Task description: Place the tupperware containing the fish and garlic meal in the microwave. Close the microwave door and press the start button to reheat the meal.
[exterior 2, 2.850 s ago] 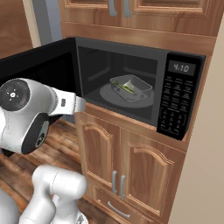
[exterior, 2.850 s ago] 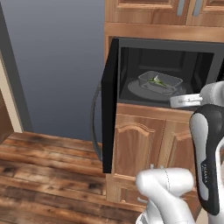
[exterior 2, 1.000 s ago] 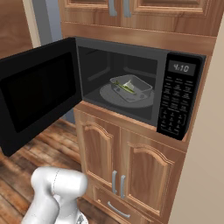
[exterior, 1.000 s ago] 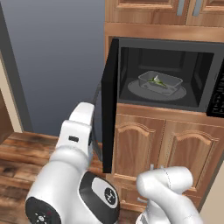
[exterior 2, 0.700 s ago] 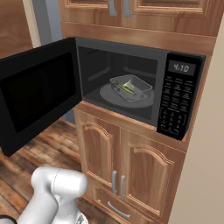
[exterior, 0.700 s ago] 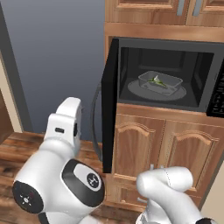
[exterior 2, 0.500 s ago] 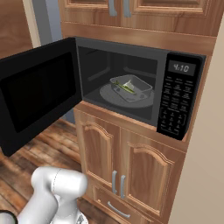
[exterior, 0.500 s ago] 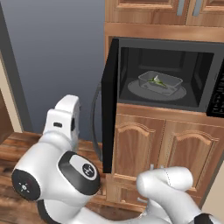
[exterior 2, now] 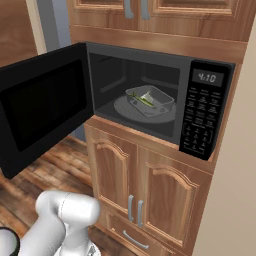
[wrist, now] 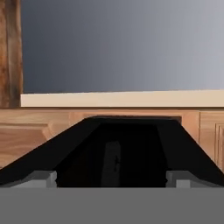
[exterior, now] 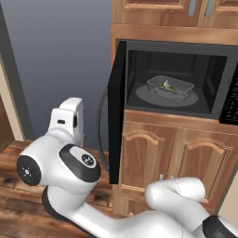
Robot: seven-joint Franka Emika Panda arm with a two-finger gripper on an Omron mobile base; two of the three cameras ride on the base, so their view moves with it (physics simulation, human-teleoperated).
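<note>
The microwave (exterior: pixel 176 47) (exterior 2: pixel 186 135) stands open, its black microwave door (exterior: pixel 116 108) (exterior 2: pixel 45 106) swung out to the left. On the round turntable (exterior 2: pixel 125 107) inside sits the tupperware (exterior: pixel 170 88) (exterior 2: pixel 150 99), a translucent grey tub with the green and pale fish and garlic meal (exterior: pixel 167 86) (exterior 2: pixel 145 100) showing through it. My white arm (exterior: pixel 69 121) reaches up left of the door, on its outer side near the curved grey handle (exterior: pixel 99 132). My gripper (wrist: pixel 112 179) is open and holds nothing. It faces the door's black outer face with the handle (wrist: pixel 110 164) ahead.
Brown wooden cabinets (exterior: pixel 153 155) (exterior 2: pixel 150 195) frame the microwave above and below. Its keypad and clock (exterior 2: pixel 202 107) are on the right. A tall grey fridge wall (exterior: pixel 56 60) stands left of the door. The floor is wood planks (exterior 2: pixel 55 162).
My arm has swung further left and a little up, away from the door's edge on its outer side. The door, the tub and the gripper's opening are unchanged.
</note>
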